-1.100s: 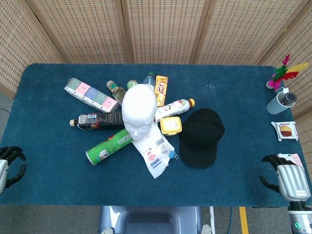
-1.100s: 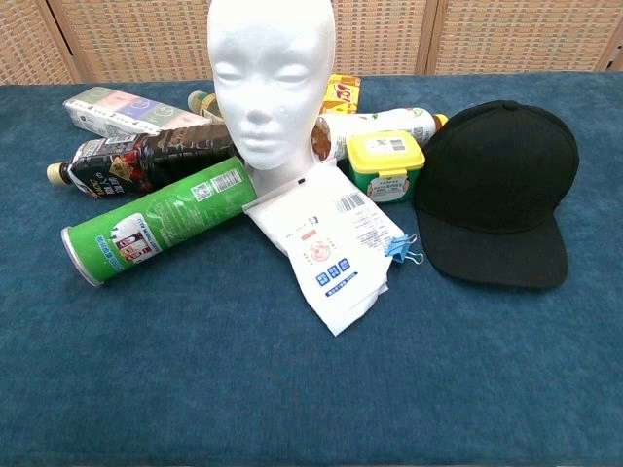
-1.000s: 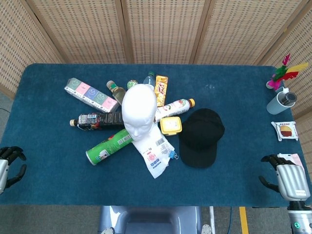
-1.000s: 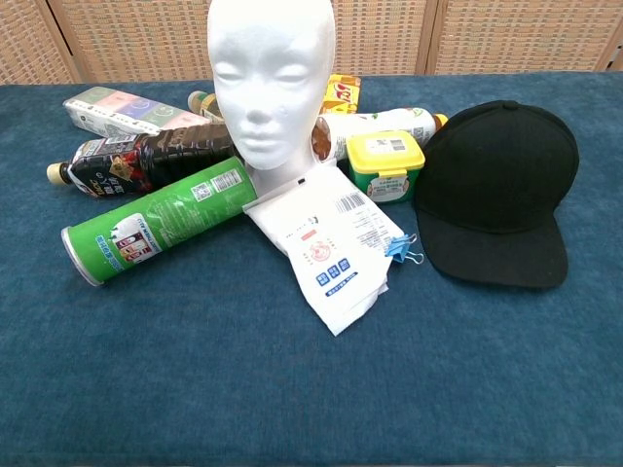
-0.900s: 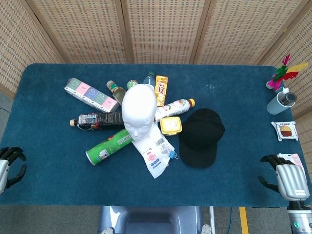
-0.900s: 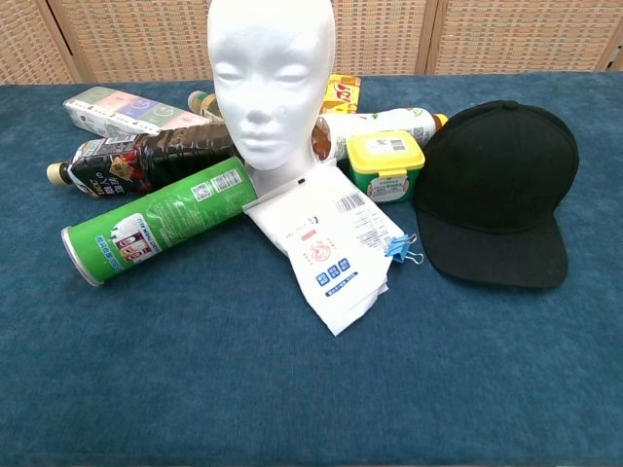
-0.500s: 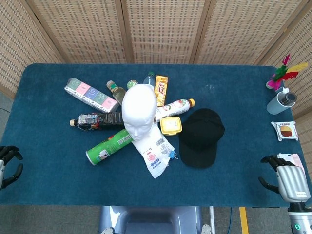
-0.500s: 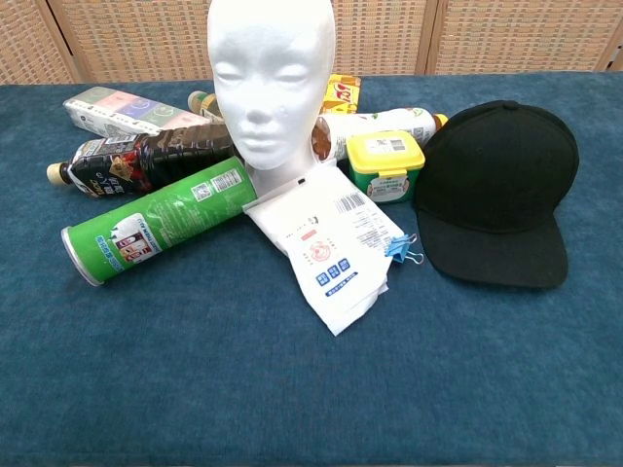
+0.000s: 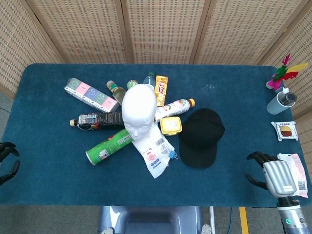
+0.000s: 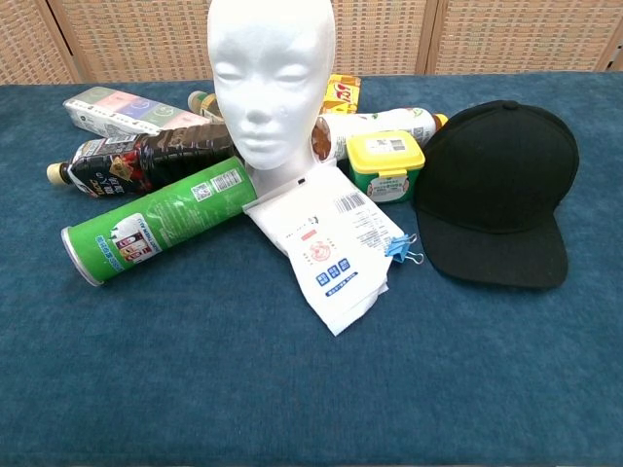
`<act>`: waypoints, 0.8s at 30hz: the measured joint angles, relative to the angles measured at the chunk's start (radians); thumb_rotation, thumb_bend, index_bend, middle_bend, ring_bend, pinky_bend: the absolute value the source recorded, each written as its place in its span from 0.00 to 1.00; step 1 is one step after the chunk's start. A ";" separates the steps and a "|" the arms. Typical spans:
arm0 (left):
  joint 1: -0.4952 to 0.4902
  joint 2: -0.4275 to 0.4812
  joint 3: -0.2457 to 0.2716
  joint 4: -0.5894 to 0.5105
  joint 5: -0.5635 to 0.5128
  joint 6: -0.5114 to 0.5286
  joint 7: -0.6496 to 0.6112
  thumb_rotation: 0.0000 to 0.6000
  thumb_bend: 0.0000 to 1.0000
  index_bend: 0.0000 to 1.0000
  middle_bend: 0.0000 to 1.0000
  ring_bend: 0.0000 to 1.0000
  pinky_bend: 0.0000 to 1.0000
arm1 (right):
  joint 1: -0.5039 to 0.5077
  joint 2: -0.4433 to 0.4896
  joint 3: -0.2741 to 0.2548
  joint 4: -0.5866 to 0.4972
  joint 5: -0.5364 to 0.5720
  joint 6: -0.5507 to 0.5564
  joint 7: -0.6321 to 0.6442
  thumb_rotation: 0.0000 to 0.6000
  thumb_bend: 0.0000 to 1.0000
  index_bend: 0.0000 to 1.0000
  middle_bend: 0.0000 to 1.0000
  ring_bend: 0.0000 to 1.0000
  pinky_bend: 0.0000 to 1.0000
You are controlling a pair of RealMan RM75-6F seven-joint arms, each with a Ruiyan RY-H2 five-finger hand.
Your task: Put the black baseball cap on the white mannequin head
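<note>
The black baseball cap (image 9: 201, 136) lies flat on the dark blue cloth-covered table (image 9: 58, 175), brim toward the near edge, just right of the upright white foam mannequin head (image 9: 139, 111), which is bare. Between them sit a small yellow-lidded tub (image 9: 170, 126) and a white printed pouch (image 9: 156, 153) with a blue binder clip (image 10: 405, 248) at its edge, close to the cap's brim. A green cylindrical can (image 9: 108, 146) and a dark drink bottle (image 9: 95, 120) lie on their sides left of the head, with more bottles and packets fanned out behind it. Woven rattan panels in wooden frames (image 9: 161, 29) close off the far side. The right hand (image 9: 274, 176) hovers over the table's near right corner, holding nothing, dark fingers spread and pointing left toward the cap but well apart from it. The left hand (image 9: 7, 161) shows only at the picture's left edge, over the table's left edge, fingers apart and empty.
</note>
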 measured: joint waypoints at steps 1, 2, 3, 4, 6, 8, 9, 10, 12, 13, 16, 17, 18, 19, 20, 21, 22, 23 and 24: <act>-0.001 0.004 -0.002 0.000 -0.001 0.000 -0.002 1.00 0.37 0.48 0.36 0.29 0.31 | 0.009 -0.007 0.003 -0.003 -0.002 -0.008 0.000 1.00 0.22 0.39 0.41 0.51 0.57; -0.002 0.006 -0.004 -0.001 -0.003 0.000 -0.003 1.00 0.37 0.48 0.36 0.29 0.31 | 0.019 -0.014 0.006 -0.006 -0.006 -0.016 0.000 1.00 0.22 0.39 0.42 0.53 0.60; -0.003 0.009 -0.006 -0.001 -0.005 -0.001 -0.004 1.00 0.37 0.48 0.36 0.29 0.31 | 0.031 -0.024 0.010 -0.010 -0.010 -0.026 -0.003 1.00 0.21 0.39 0.44 0.56 0.63; -0.004 0.012 -0.009 -0.001 -0.007 0.000 -0.006 1.00 0.37 0.48 0.36 0.29 0.31 | 0.040 -0.032 0.013 -0.014 -0.014 -0.033 -0.007 1.00 0.20 0.39 0.45 0.58 0.65; -0.008 0.019 -0.017 -0.001 -0.011 0.001 -0.008 1.00 0.37 0.48 0.36 0.29 0.31 | 0.061 -0.052 0.021 -0.022 -0.021 -0.049 -0.020 1.00 0.15 0.39 0.48 0.64 0.73; -0.013 0.027 -0.024 -0.002 -0.013 0.001 -0.009 1.00 0.37 0.48 0.36 0.29 0.31 | 0.077 -0.067 0.026 -0.030 -0.022 -0.068 -0.039 1.00 0.10 0.40 0.51 0.67 0.78; -0.015 0.030 -0.027 -0.002 -0.014 0.001 -0.009 1.00 0.37 0.48 0.36 0.29 0.31 | 0.089 -0.078 0.030 -0.035 -0.023 -0.080 -0.055 1.00 0.07 0.42 0.54 0.70 0.80; -0.018 0.036 -0.031 -0.003 -0.016 -0.001 -0.010 1.00 0.37 0.48 0.36 0.29 0.31 | 0.097 -0.088 0.032 -0.038 -0.024 -0.089 -0.069 1.00 0.06 0.43 0.56 0.72 0.81; -0.023 0.043 -0.036 -0.005 -0.020 -0.005 -0.012 1.00 0.37 0.48 0.36 0.29 0.31 | 0.114 -0.118 0.037 -0.042 -0.027 -0.102 -0.094 1.00 0.04 0.49 0.62 0.76 0.85; -0.026 0.047 -0.039 -0.006 -0.022 -0.007 -0.013 1.00 0.37 0.48 0.36 0.29 0.31 | 0.120 -0.132 0.039 -0.042 -0.028 -0.105 -0.102 1.00 0.04 0.50 0.64 0.78 0.85; -0.033 0.055 -0.045 -0.007 -0.029 -0.016 -0.014 1.00 0.37 0.48 0.36 0.29 0.31 | 0.137 -0.178 0.042 -0.037 -0.034 -0.113 -0.129 1.00 0.03 0.53 0.67 0.80 0.87; -0.036 0.056 -0.046 -0.008 -0.031 -0.019 -0.015 1.00 0.37 0.48 0.36 0.29 0.31 | 0.142 -0.191 0.043 -0.035 -0.034 -0.117 -0.140 1.00 0.02 0.53 0.68 0.80 0.87; -0.038 0.058 -0.048 -0.008 -0.033 -0.022 -0.015 1.00 0.37 0.48 0.36 0.29 0.31 | 0.147 -0.208 0.043 -0.031 -0.034 -0.121 -0.153 1.00 0.02 0.53 0.68 0.81 0.87; -0.040 0.058 -0.049 -0.008 -0.034 -0.024 -0.016 1.00 0.37 0.48 0.36 0.29 0.31 | 0.150 -0.220 0.043 -0.029 -0.032 -0.123 -0.162 1.00 0.02 0.53 0.68 0.81 0.87; -0.042 0.059 -0.050 -0.009 -0.035 -0.025 -0.017 1.00 0.37 0.48 0.36 0.29 0.31 | 0.153 -0.231 0.044 -0.027 -0.030 -0.125 -0.171 1.00 0.02 0.53 0.68 0.81 0.87; -0.043 0.058 -0.051 -0.009 -0.036 -0.026 -0.018 1.00 0.37 0.48 0.36 0.29 0.31 | 0.156 -0.245 0.044 -0.023 -0.027 -0.127 -0.183 1.00 0.01 0.53 0.68 0.81 0.87; -0.045 0.058 -0.051 -0.009 -0.036 -0.029 -0.020 1.00 0.37 0.48 0.36 0.29 0.31 | 0.158 -0.256 0.045 -0.018 -0.024 -0.128 -0.192 1.00 0.01 0.53 0.68 0.81 0.87; -0.046 0.057 -0.051 -0.008 -0.037 -0.030 -0.021 1.00 0.37 0.48 0.36 0.29 0.31 | 0.161 -0.268 0.046 -0.013 -0.020 -0.130 -0.201 1.00 0.01 0.53 0.69 0.82 0.87; -0.047 0.057 -0.051 -0.008 -0.038 -0.031 -0.022 1.00 0.37 0.48 0.36 0.29 0.31 | 0.165 -0.285 0.047 -0.005 -0.014 -0.133 -0.212 1.00 0.01 0.53 0.69 0.82 0.87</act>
